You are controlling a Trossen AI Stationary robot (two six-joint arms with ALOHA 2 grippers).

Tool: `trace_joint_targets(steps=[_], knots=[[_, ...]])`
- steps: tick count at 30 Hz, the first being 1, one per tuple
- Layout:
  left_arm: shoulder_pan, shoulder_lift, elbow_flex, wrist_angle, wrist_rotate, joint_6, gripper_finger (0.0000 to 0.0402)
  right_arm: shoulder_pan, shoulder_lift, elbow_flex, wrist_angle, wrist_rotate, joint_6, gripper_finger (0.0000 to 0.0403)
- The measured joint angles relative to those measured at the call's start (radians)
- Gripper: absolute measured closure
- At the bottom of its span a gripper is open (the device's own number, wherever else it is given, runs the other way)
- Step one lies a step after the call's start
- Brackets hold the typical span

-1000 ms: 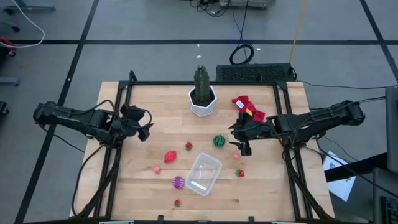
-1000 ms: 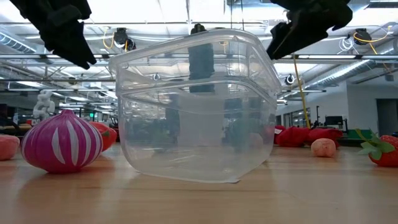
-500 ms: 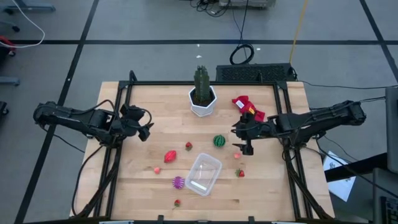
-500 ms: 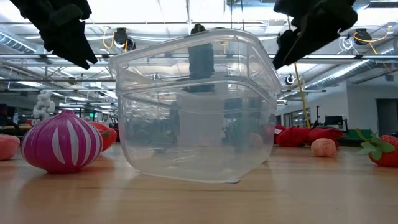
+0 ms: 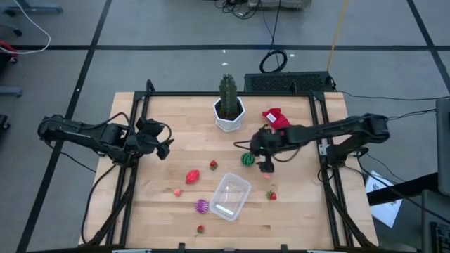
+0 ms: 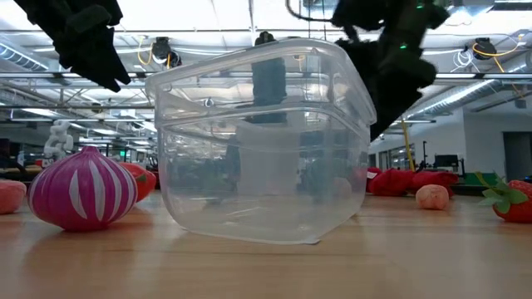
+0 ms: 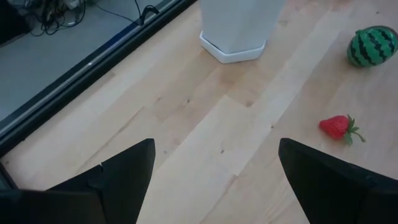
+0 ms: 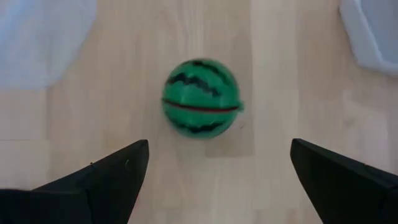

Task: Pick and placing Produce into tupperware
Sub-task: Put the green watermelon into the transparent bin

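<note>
Right gripper (image 5: 261,156) poised with jaws spread wide, nothing between them, just beside the green striped ball (image 5: 247,159) near the middle of the bench (image 5: 162,211), toward the right edge. Tupperware (image 5: 229,197) lying nearer the front edge, apparently empty. Best done by centring the fingers either side of the ball (image 8: 200,97), dropping low enough to catch its widest part, then closing gently, since a round toy probably rolls off a skewed pinch. Left gripper (image 5: 166,144) waiting over the left edge, jaws parted and empty.

Wooden table (image 5: 162,204) bears tupperware (image 5: 230,197), scattered produce (image 5: 247,159), potted cactus (image 5: 228,105).
</note>
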Motion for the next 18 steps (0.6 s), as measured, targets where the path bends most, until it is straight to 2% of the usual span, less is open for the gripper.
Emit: trace_joint_targets(steps=[3, 9, 18], knots=[[0.000, 0.000, 0.000, 0.000, 0.001, 0.002, 0.0053, -0.002, 0.044, 0.064, -0.036, -0.003, -0.034, 0.0022], [0.000, 0.000, 0.000, 0.000, 0.001, 0.020, 0.0053, -0.003, 0.065, 0.090, -0.060, -0.003, -0.069, 0.0022], [0.000, 0.000, 0.000, 0.000, 0.001, 0.031, 0.0053, 0.000, 0.065, 0.090, -0.167, -0.004, -0.310, 0.0022]])
